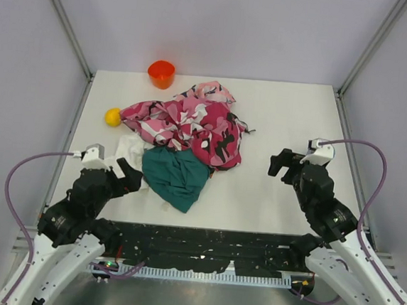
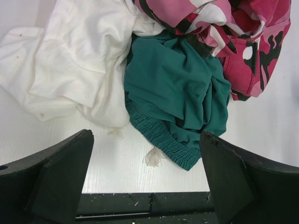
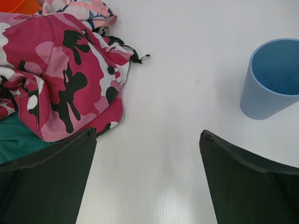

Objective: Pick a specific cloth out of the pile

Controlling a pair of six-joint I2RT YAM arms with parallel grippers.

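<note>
Nearest us, the left gripper (image 1: 132,175) hung with its jaws spread wide at the near left edge of the pile (image 1: 183,140), a teal cloth (image 1: 176,175) and a white cloth (image 1: 129,147) lying just ahead of its fingertips. We could find no plain red cloth in any view; we judged it buried under the heap, ahead and to the right of that hand, its long axis impossible to tell. Across the table (image 1: 278,116), the right gripper (image 1: 282,166) hovered, likewise parted, well apart from the pile's right edge, so the left arm looked the nearer for a first dig. A pink camouflage cloth (image 1: 192,123) covered the middle of the heap and overlapped the teal one, the likeliest layer in the way. Beyond lay a paler patterned piece (image 1: 210,91), a yellow ball (image 1: 112,117) just beside the camouflage's left tip, and an orange cup (image 1: 161,73) at the far edge. A blue cup (image 3: 273,77) showed only in the right wrist view, apart from the cloths.
</note>
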